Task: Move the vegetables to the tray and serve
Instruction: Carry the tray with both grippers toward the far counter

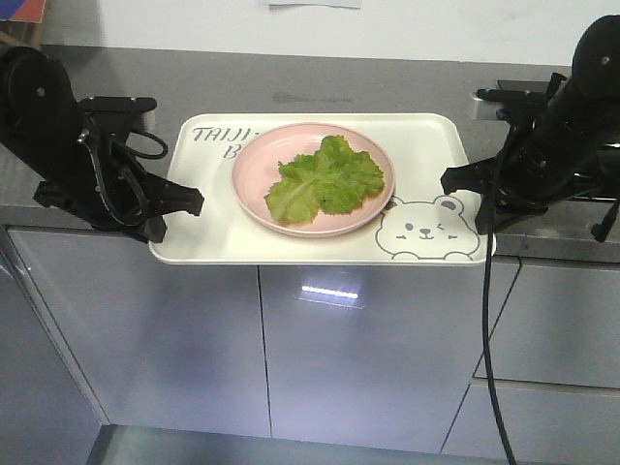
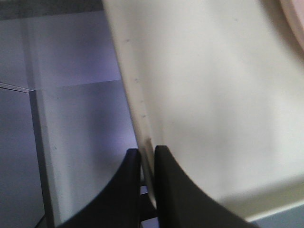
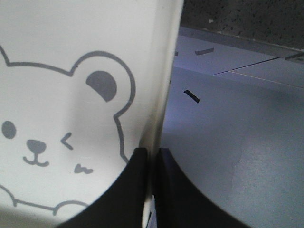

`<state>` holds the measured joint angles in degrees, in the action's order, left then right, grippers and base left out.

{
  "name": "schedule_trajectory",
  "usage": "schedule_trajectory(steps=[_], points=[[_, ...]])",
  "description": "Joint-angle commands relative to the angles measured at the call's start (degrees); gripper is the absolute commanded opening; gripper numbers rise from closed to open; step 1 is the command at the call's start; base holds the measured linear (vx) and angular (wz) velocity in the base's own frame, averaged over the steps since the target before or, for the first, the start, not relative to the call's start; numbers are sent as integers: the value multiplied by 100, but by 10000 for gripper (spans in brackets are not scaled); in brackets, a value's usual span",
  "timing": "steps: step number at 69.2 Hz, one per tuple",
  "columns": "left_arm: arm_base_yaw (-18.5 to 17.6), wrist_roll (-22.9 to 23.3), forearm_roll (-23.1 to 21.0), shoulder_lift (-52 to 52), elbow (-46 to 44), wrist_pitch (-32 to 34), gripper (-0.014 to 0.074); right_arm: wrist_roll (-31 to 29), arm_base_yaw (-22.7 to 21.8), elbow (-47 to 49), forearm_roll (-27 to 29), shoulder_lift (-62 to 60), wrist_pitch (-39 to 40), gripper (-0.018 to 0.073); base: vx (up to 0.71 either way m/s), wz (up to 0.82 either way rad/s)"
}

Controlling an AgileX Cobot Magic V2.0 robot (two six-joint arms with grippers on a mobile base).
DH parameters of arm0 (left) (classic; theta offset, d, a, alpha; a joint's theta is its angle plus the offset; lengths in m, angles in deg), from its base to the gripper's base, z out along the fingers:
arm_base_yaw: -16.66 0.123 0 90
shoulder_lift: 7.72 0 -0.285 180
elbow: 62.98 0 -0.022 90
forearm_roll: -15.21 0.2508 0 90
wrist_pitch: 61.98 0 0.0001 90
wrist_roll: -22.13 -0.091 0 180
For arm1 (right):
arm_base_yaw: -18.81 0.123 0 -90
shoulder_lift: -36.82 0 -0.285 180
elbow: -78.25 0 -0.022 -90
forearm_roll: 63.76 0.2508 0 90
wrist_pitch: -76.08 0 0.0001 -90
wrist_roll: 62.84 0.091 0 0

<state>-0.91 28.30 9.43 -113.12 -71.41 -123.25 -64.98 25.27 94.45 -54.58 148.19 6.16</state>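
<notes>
With left fingers (image 2: 130,190) and right fingers (image 3: 133,190) pinching thin rims of the tray (image 1: 208,232), we fear uneven lifting tilts it, sliding pink plate (image 1: 254,179) and lettuce (image 1: 329,179) off.

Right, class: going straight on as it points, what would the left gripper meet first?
The tray: the left gripper is shut on its rim, so it would press deeper onto that. The plate beyond looks off to the side.
</notes>
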Motion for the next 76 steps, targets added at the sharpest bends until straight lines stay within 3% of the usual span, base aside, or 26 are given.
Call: schedule_trajectory(steps=[1, 76], points=[[-159, -191, -643, 328, -241, 402, -7, -222, 97, 208, 645, -349, 277, -4, 5, -3], [-159, -191, -643, 328, -241, 402, -7, -222, 97, 208, 645, -349, 277, -4, 3, -2]])
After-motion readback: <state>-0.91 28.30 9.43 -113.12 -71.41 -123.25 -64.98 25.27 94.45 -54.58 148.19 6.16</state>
